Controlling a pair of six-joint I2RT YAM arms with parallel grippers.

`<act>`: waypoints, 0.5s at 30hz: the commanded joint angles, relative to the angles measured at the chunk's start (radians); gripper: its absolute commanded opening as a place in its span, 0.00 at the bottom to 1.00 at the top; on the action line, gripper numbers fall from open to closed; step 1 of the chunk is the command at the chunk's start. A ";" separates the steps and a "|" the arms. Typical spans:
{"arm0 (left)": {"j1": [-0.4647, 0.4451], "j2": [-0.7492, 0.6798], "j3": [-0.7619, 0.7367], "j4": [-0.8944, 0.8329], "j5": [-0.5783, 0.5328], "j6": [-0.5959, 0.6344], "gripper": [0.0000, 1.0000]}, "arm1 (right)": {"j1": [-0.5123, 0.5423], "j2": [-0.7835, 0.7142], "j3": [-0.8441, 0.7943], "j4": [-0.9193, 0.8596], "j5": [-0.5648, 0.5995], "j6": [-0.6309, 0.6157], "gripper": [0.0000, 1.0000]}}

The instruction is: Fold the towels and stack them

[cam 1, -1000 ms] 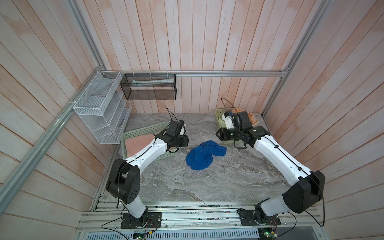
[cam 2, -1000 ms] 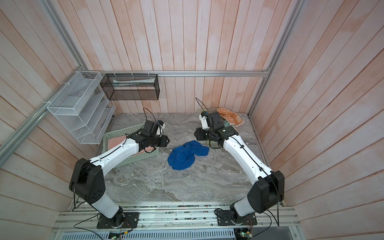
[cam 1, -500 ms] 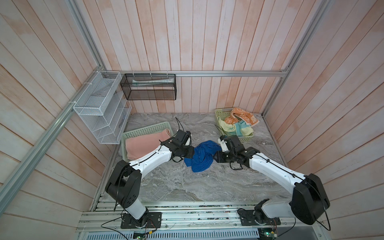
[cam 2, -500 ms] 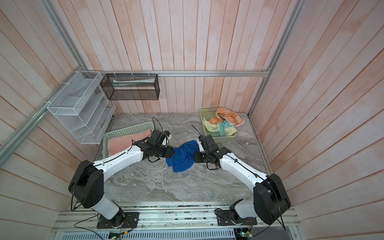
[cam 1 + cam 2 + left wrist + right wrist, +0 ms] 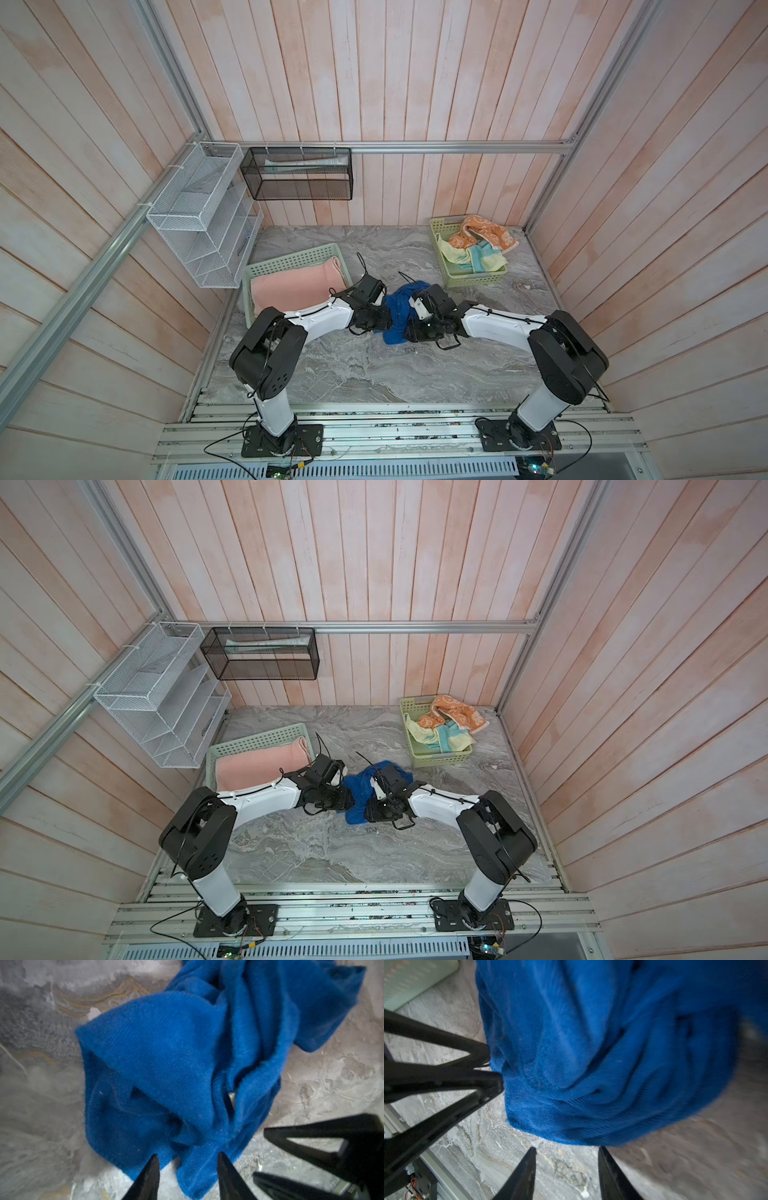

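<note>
Left wrist view showed the left gripper [image 5: 188, 1157] and right gripper [image 5: 259, 1154], jaws apart, at the crumpled blue towel [image 5: 176, 1053]; spreading it probably required pinching two corners.

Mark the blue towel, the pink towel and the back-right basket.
blue towel [image 5: 399, 305], in a top view, crumpled middle.
pink towel [image 5: 295, 286], in a top view, folded top face.
back-right basket [image 5: 478, 279], in a top view, front wall.

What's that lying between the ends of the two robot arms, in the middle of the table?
A crumpled blue towel, bunched on the table between the left tool and the right tool. Both top views show it.
</note>
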 commanded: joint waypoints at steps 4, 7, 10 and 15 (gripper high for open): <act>-0.002 -0.021 -0.072 0.057 0.029 -0.093 0.47 | 0.029 0.089 0.019 0.010 0.019 0.012 0.46; -0.006 -0.037 -0.120 0.096 0.061 -0.121 0.47 | 0.029 0.118 0.020 -0.005 0.023 -0.014 0.33; -0.022 -0.001 -0.125 0.103 0.065 -0.152 0.47 | 0.029 0.114 0.015 -0.001 0.021 -0.025 0.17; -0.039 0.057 -0.115 0.170 0.098 -0.197 0.43 | 0.029 0.038 0.003 0.018 0.022 -0.031 0.00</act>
